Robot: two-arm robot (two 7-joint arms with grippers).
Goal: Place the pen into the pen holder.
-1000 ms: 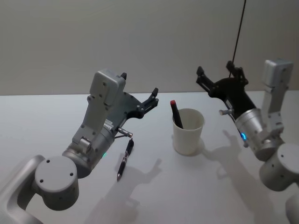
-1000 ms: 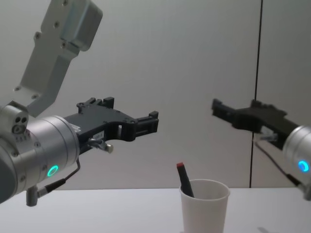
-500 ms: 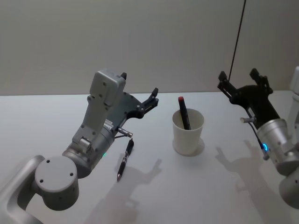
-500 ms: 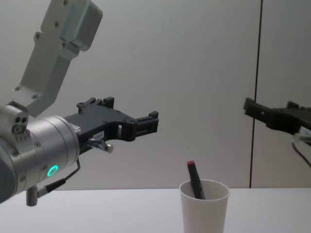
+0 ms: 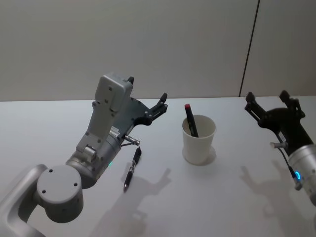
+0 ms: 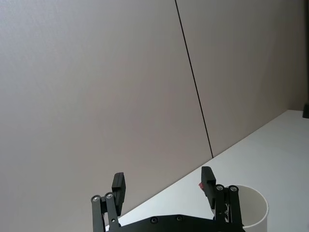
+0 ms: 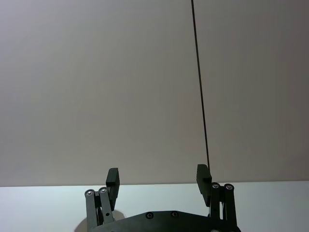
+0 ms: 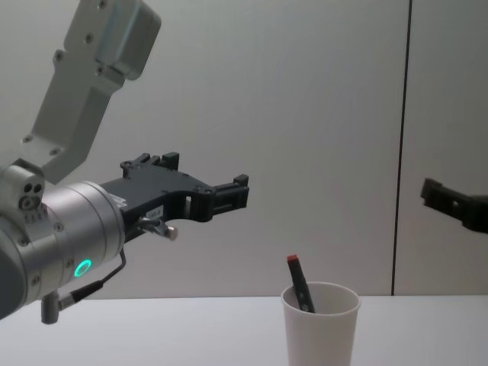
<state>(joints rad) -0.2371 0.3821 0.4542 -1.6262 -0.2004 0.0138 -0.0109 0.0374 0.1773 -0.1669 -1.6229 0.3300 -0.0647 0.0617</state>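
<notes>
A black pen with a red cap (image 5: 190, 121) (image 8: 300, 284) stands leaning inside the pen holder (image 5: 198, 140) (image 8: 320, 325), a white paper cup at the table's middle. A second black pen (image 5: 132, 169) lies flat on the table, just below my left arm. My left gripper (image 5: 146, 89) (image 8: 206, 181) (image 6: 163, 183) hovers open and empty to the left of the cup, above the table. Well to the right of the cup, my right gripper (image 5: 267, 97) (image 7: 157, 176) is raised, open and empty; its tip shows at the chest view's right edge (image 8: 456, 206).
The white table (image 5: 232, 197) runs back to a plain grey wall with a dark vertical seam (image 5: 249, 49). The left arm's grey body (image 5: 106, 128) stands over the lying pen.
My right gripper has pulled back to the right, away from the cup. The pen in the cup has rocked and settled. The left arm has not moved.
</notes>
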